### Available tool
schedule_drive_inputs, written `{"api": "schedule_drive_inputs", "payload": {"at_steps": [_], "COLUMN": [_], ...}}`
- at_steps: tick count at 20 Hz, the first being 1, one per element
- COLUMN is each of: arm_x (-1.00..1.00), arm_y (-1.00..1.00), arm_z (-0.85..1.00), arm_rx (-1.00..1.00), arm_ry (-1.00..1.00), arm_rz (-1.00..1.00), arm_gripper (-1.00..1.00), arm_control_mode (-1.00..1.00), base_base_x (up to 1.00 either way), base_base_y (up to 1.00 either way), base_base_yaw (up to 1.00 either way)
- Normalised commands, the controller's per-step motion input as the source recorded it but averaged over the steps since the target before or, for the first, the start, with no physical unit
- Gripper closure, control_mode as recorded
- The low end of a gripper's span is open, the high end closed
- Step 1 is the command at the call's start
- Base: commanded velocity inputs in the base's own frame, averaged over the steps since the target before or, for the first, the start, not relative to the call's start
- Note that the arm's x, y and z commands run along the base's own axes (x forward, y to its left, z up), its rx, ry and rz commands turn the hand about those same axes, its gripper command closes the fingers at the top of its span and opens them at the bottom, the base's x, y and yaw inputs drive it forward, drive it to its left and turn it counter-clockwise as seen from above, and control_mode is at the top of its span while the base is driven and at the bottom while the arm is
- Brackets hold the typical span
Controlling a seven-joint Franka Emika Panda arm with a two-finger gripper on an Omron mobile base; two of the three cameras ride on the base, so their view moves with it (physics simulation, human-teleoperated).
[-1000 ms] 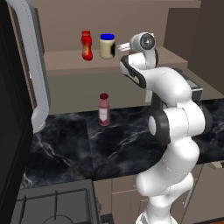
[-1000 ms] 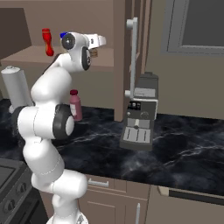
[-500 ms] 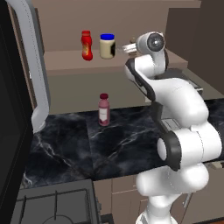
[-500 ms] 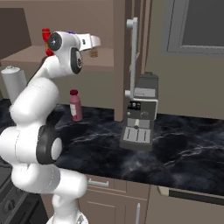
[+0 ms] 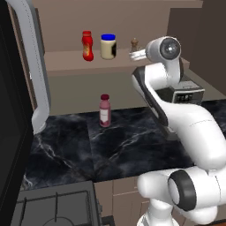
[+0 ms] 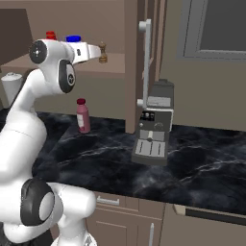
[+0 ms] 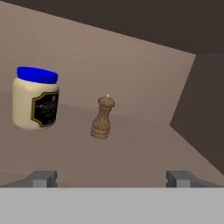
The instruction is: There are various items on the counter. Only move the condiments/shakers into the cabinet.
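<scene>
On the cabinet's beige shelf [image 5: 66, 66] stand the red squeeze bottle [image 5: 87, 45], the blue-lidded cream jar [image 5: 108, 46] and the tiny brown shaker [image 5: 134, 43]. My gripper [image 5: 131, 55] hovers at the shelf's front, just short of the shaker [image 6: 102, 52], and it is open with nothing between its fingers. The hand view has the jar [image 7: 36, 98] at the left and the shaker [image 7: 103, 118] upright in the middle, beyond the wide-apart fingertips [image 7: 41, 178]. The pink bottle [image 5: 104, 110] stands on the black marble counter [image 5: 123, 145] below.
A black appliance with a grey-white handle stands at the left. A grey coffee machine [image 6: 153, 129] sits on the counter right of the arm, beside the cabinet's open door [image 6: 145, 62]. The stovetop [image 5: 53, 207] lies at the lower left.
The arm has swung its elbow to the right and the hand has drawn slightly back from the shelf. The shaker stands free in front of the open fingers.
</scene>
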Motion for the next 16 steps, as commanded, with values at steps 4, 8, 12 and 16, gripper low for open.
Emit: {"api": "schedule_drive_inputs", "payload": {"at_steps": [4,8,12,16], "arm_x": [-1.0,-0.98,-0.89,-0.76], "arm_y": [0.01,0.08,0.12,0.16], "arm_z": [0.07,0.0,-0.08,-0.15], "arm_rx": [0.0,0.0,0.0,0.0], "arm_ry": [0.15,0.16,0.1,0.1], "arm_rz": [0.0,0.0,0.0,0.0], "arm_gripper": [-1.0,-1.0,-1.0,-1.0], "arm_control_mode": [-1.0,-1.0,-1.0,-1.0], "base_base_x": [0.0,0.0,0.0,0.0], "base_base_y": [0.0,0.0,0.0,0.0], "base_base_yaw": [0.0,0.0,0.0,0.0]}}
